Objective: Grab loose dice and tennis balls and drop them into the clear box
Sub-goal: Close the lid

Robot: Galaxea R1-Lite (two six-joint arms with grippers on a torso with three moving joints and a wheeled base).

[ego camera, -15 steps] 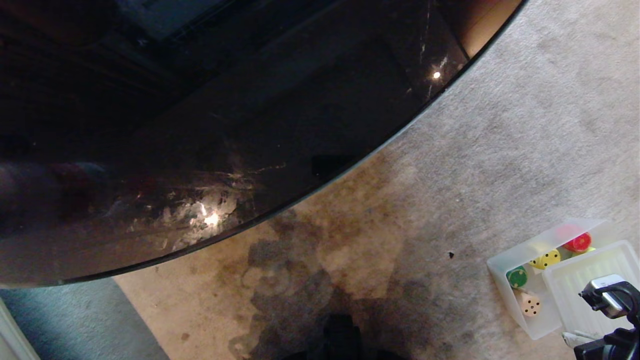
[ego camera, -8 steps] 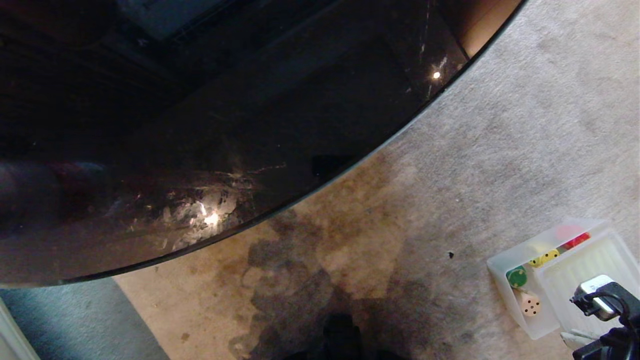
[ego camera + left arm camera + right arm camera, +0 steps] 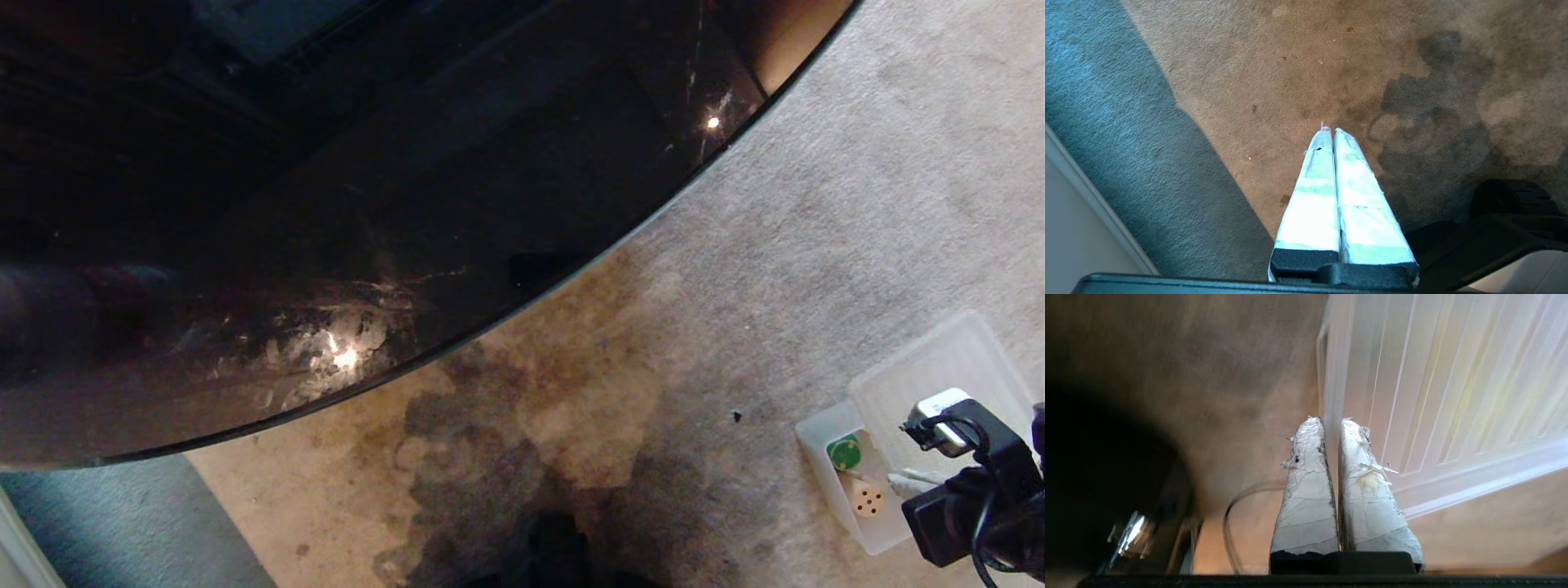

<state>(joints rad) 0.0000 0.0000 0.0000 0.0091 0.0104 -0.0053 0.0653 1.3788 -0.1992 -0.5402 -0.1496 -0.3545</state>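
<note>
The right gripper (image 3: 1329,428), taped fingers pinched on the flat ribbed translucent lid (image 3: 922,376), carries it lengthwise above the shallow frosted clear box (image 3: 824,482), the nearer arm.

4 dice (image 3: 855,474), 1 clear box (image 3: 824,469), 1 lid (image 3: 939,367).

A glossy black round-edged tabletop (image 3: 343,204) overhangs the beige pile carpet (image 3: 857,204), which carries dark blotchy stains (image 3: 490,457); a grey-blue carpet strip (image 3: 1106,143) borders a white baseboard (image 3: 1094,204).
</note>
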